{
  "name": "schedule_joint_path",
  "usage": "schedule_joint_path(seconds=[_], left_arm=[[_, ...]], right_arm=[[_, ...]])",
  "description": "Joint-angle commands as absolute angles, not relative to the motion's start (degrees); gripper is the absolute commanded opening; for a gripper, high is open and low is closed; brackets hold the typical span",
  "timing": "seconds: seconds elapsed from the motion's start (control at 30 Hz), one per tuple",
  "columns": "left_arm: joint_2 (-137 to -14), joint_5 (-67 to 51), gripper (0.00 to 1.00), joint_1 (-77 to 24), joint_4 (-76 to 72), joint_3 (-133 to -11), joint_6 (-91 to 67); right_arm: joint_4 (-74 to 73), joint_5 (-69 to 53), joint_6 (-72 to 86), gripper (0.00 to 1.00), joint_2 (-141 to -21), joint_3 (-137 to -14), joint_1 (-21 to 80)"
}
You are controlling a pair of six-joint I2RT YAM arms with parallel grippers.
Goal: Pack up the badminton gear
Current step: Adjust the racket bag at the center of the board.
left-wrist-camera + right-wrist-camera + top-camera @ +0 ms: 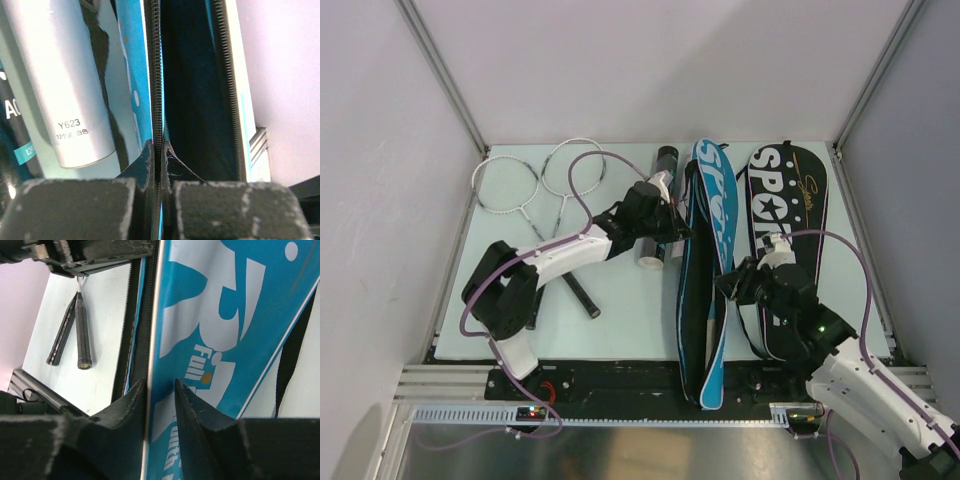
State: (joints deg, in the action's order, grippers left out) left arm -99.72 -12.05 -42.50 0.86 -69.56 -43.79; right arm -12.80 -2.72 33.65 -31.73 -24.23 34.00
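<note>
Two rackets (535,190) lie at the back left, their black handles (82,337) pointing toward me. A black tube (666,160) and a white shuttlecock tube (653,250) lie beside an open blue racket bag (708,300). The white tube also shows in the left wrist view (75,85). My left gripper (678,228) is shut on the bag's zipper edge (158,75), the jaws pinching it (159,145). My right gripper (725,285), open, straddles the bag's blue printed flap (210,330) at its white-piped edge, one finger on each side (160,382). No loose shuttlecocks are in view.
A second, black racket bag (790,200) lies flat at the right, under my right arm. The pale mat (620,320) is walled on three sides. A metal rail (620,380) runs along the near edge.
</note>
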Motion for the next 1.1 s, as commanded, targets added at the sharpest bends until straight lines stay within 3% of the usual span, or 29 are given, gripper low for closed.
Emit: schedule_joint_path(seconds=[0.0,0.23,0.53,1.07], left_arm=[[-95.6,-13.9,0.00,-42.9,-3.7,-72.4,-50.6],[-95.7,-10.8,0.00,-44.2,-4.2,-72.6,-53.9],[-95.4,-8.5,0.00,-46.1,-4.4,-74.3,-56.9],[-96.2,-5.2,0.00,-47.0,-4.3,-75.6,-58.4]], right_arm=[[-10.7,-0.4,36.1,0.38,-34.3,-27.1,33.9],[-9.4,1.7,37.9,0.53,-37.9,-27.6,36.3],[-9.3,10.2,37.2,0.65,-42.0,-31.0,42.7],[-12.3,27.2,36.9,0.72,-54.5,-37.0,52.9]])
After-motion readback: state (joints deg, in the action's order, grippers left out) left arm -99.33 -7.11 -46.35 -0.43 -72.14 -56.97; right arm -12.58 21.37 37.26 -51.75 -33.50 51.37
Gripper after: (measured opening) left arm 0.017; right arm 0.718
